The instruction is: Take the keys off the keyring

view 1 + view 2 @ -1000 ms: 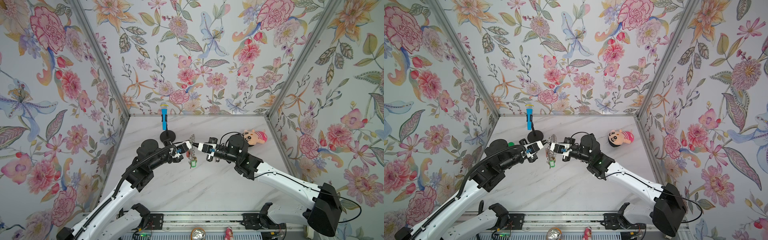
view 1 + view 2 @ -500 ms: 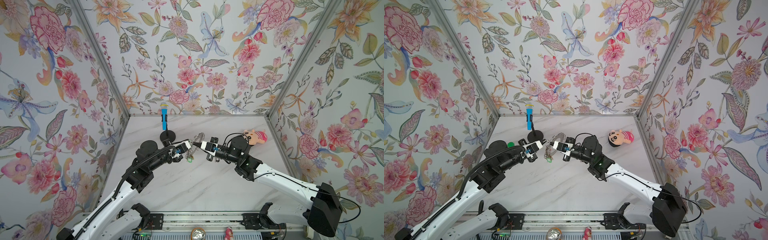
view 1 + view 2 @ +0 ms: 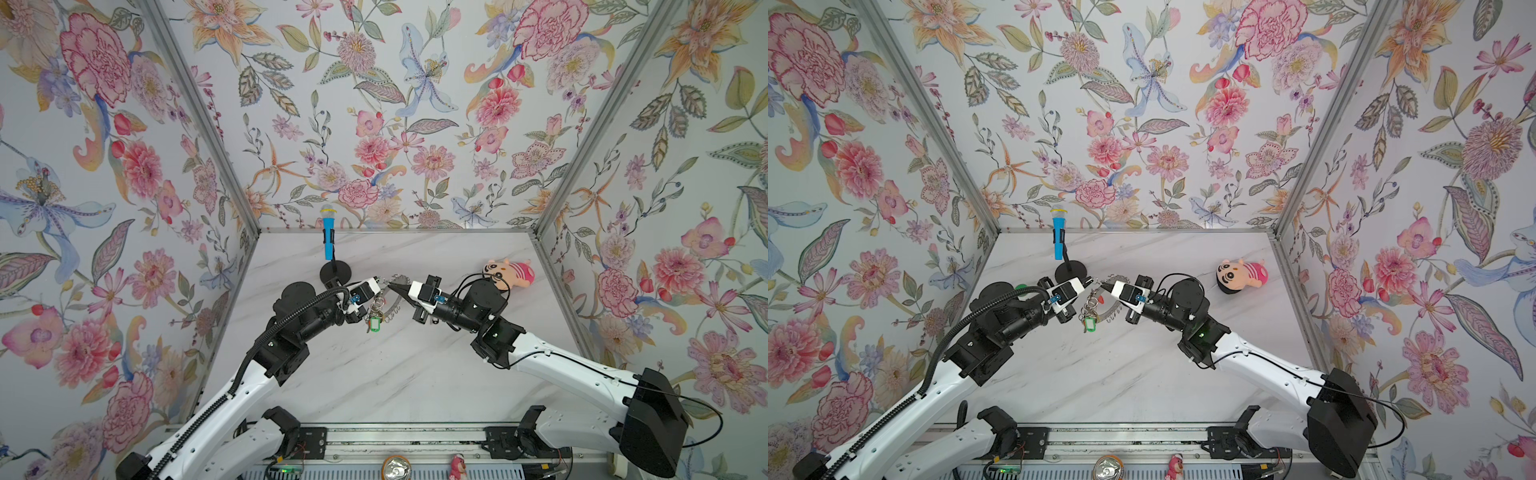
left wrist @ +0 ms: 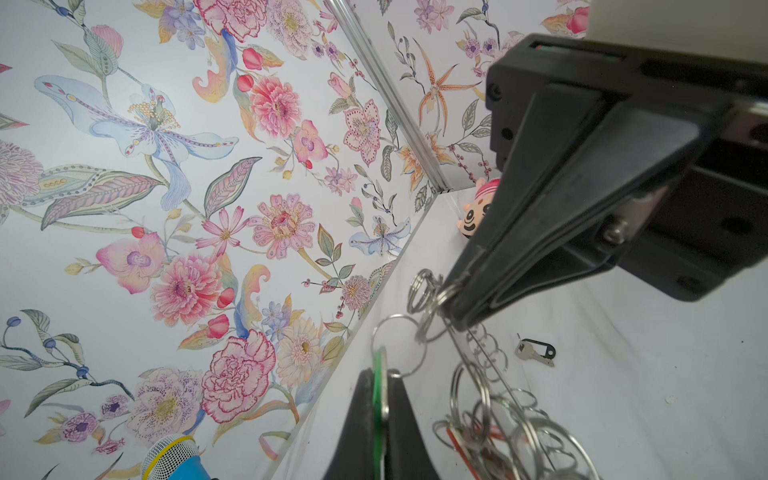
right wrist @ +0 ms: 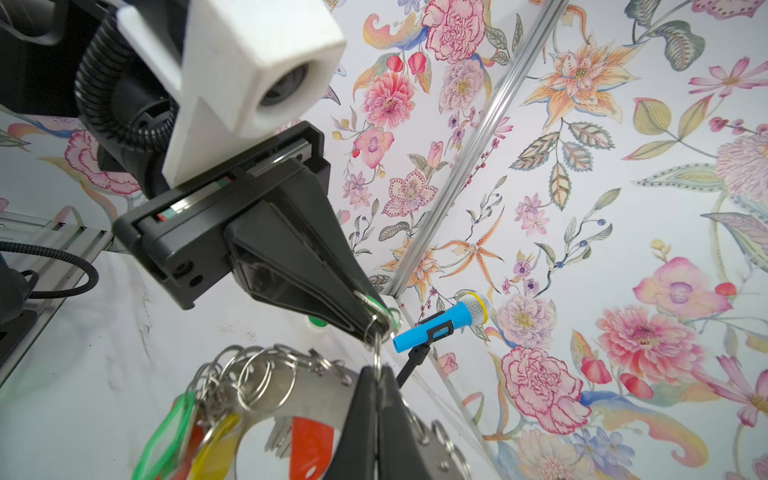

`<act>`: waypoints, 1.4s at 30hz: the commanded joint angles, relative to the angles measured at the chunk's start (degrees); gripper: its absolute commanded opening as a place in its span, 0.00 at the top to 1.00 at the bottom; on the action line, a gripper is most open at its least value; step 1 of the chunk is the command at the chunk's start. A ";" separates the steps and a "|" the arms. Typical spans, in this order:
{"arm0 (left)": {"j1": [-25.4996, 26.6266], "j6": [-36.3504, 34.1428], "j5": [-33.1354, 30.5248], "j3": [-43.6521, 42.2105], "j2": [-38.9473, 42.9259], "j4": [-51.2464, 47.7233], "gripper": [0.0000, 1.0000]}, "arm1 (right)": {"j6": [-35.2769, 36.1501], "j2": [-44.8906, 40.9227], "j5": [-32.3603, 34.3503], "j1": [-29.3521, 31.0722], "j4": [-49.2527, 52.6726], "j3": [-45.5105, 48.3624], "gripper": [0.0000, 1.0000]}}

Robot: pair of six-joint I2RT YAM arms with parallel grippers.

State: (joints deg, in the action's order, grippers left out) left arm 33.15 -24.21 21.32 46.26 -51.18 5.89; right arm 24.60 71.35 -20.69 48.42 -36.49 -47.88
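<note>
In both top views your two arms meet tip to tip just past the round foot of the blue microphone (image 3: 328, 239) (image 3: 1059, 239), on its side toward the doll (image 3: 509, 272) (image 3: 1241, 275). The keyring (image 3: 390, 303) (image 3: 1115, 307) is held up between the tips, above the table (image 3: 374, 374) (image 3: 1100, 374). The keys (image 3: 374, 311) (image 3: 1089, 309) dangle beside it, with a green tag (image 3: 375, 325) (image 3: 1088, 324) lowest. In the left wrist view your left jaws are closed on the thin edge of a green tag (image 4: 377, 399). Your right jaws are closed on a wire loop (image 4: 422, 291) at the keyring's rim. A loose key (image 4: 536, 351) with a black tag lies flat on the table, on the far side of the bunch from the microphone (image 4: 170, 455). In the right wrist view the right jaws pinch a loop (image 5: 377, 353) close to the microphone (image 5: 440, 326). The grey keyring (image 5: 316, 386) sits behind them. Green, yellow and orange-red tags hang under it, but they look blurry.
</note>
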 commanded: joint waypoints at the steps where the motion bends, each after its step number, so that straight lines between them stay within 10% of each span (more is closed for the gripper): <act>1: -0.71 2.22 -1.13 -1.08 -0.05 2.81 1.00 | 0.47 -1.61 4.19 1.22 -6.00 0.24 1.00; 42: -0.71 7.33 -0.19 -4.76 4.41 4.57 1.00 | 9.32 0.13 29.83 6.84 -15.83 1.20 1.00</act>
State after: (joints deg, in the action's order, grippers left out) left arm 33.10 -18.13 22.24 42.57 -48.21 10.81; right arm 34.70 72.34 1.26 56.29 -45.19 -46.15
